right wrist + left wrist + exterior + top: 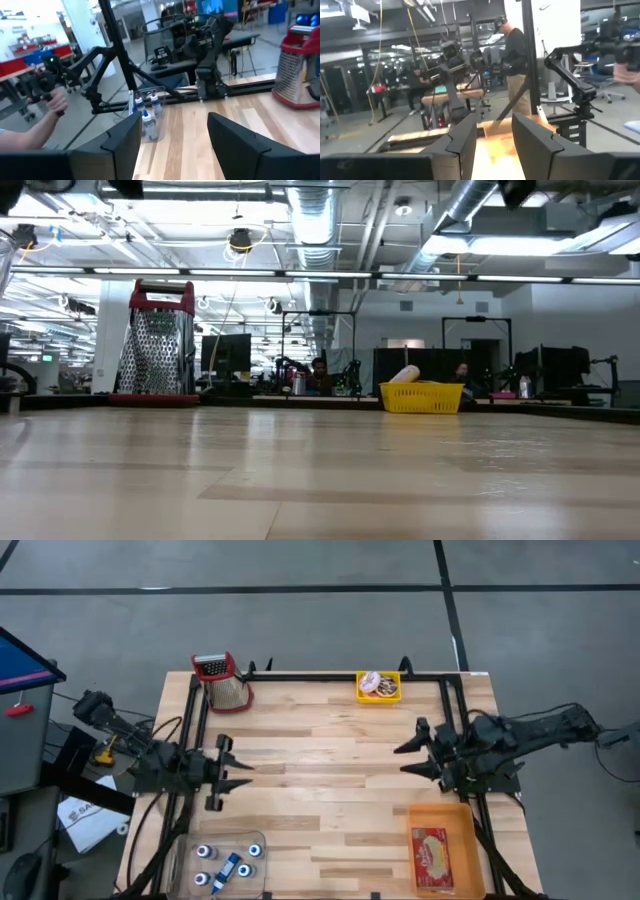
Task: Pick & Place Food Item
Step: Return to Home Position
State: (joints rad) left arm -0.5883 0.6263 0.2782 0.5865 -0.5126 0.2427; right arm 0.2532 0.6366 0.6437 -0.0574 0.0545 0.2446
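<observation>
A red food packet [431,858] lies flat in an orange tray [462,830] at the table's near right. A yellow basket [379,687] holding a pale sprinkled food item [372,683] stands at the far edge; in the low view the basket [422,395] shows with a pale item sticking up above its rim. My left gripper [240,768] hovers over the table's left side, pointing right, open and empty [492,142]. My right gripper [408,758] hovers over the right side, pointing left, open and empty [175,135].
A metal grater with a red handle [225,680] stands at the far left corner. A clear container with small bottles [228,862] sits at the near left. Bare wood lies between the two grippers. People show in the room beyond the table.
</observation>
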